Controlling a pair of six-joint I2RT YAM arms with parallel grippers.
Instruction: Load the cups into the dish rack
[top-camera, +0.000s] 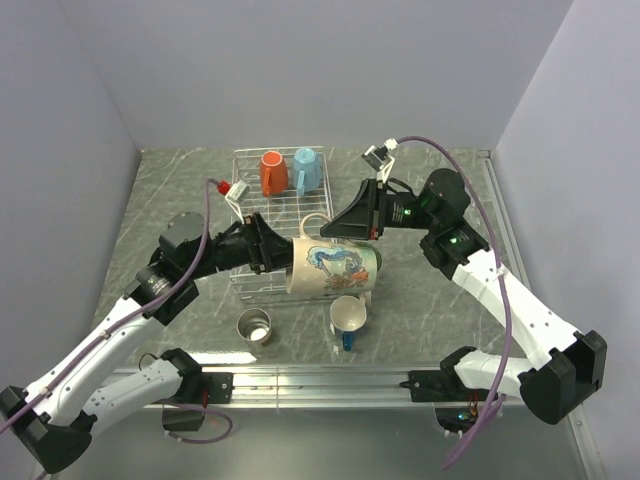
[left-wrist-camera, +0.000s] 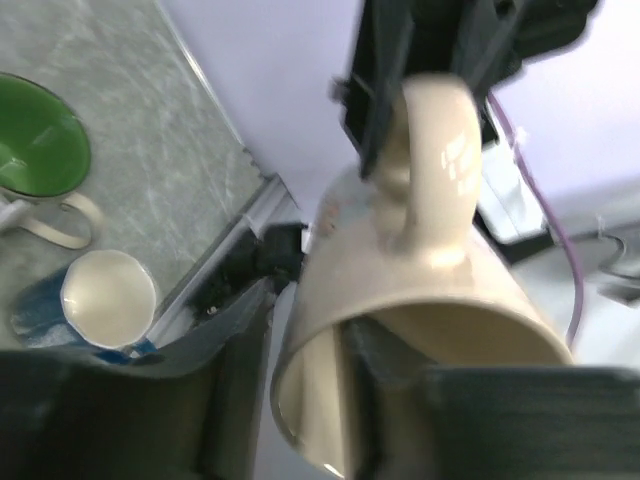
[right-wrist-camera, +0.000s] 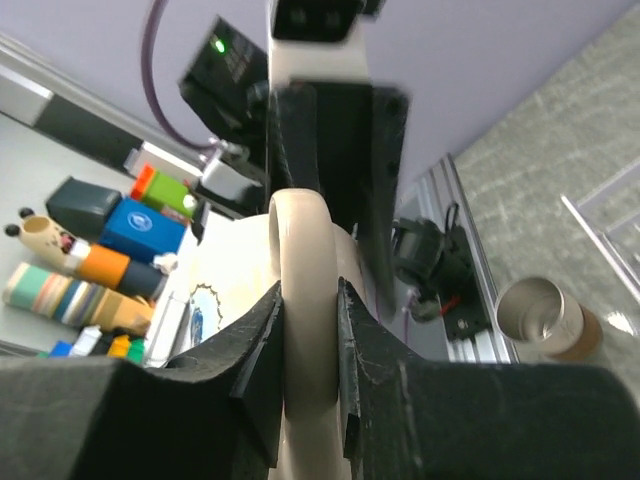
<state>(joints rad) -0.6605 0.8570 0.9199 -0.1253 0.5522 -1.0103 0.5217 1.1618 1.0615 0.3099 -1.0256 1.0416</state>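
Observation:
A beige mug (top-camera: 333, 268) with a blue picture hangs on its side over the near end of the dish rack (top-camera: 262, 158). My left gripper (top-camera: 283, 258) is opening at its rim, with one finger inside the mug (left-wrist-camera: 420, 290) and one outside. My right gripper (top-camera: 342, 232) is shut on the mug's handle (right-wrist-camera: 305, 290). An orange mug (top-camera: 273, 172) and a light blue mug (top-camera: 306, 168) stand upside down at the rack's far end. A steel cup (top-camera: 254, 326) and a dark blue mug with cream inside (top-camera: 347, 318) stand on the table near the rack. A white mug with green inside (left-wrist-camera: 35, 150) shows clearly only in the left wrist view.
The table is grey marbled (top-camera: 440, 310), with a metal rail (top-camera: 320, 380) along its near edge. Purple walls close the back and both sides. The steel cup (right-wrist-camera: 540, 318) and a rack corner (right-wrist-camera: 610, 215) show in the right wrist view.

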